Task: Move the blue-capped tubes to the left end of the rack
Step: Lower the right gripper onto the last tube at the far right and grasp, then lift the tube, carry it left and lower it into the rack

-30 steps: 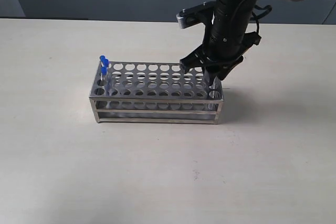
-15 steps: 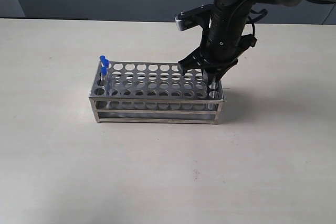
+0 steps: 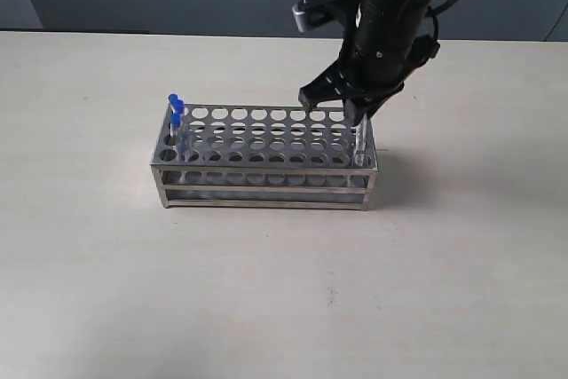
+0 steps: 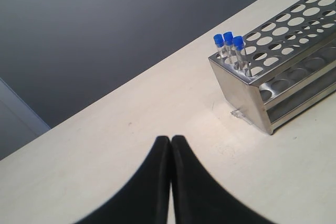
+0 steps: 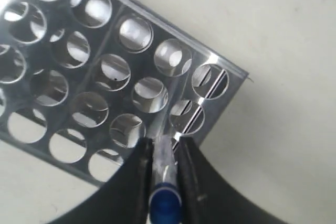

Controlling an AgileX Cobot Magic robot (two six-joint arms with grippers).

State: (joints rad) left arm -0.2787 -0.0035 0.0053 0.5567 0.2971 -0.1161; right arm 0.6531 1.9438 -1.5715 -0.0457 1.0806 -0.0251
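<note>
Lifting one blue-capped tube point(image 5: 164, 163) out of the rack point(image 3: 266, 169) is judged to be the step in hand. The tube is pinched just below its cap by the right gripper point(image 5: 163, 149), above the corner hole at the rack's right end. Its lower end appears not yet clear of that hole, though the clear wall is hard to make out in the exterior view. A straight vertical pull is called for until the tip is free, so that the top plate is not scraped or the rack dragged. Only then should the tube be carried across to the three other tubes point(image 3: 176, 113) at the left end. The left gripper point(image 4: 170, 145) is pressed together, empty, above the table point(image 4: 131, 124).
</note>
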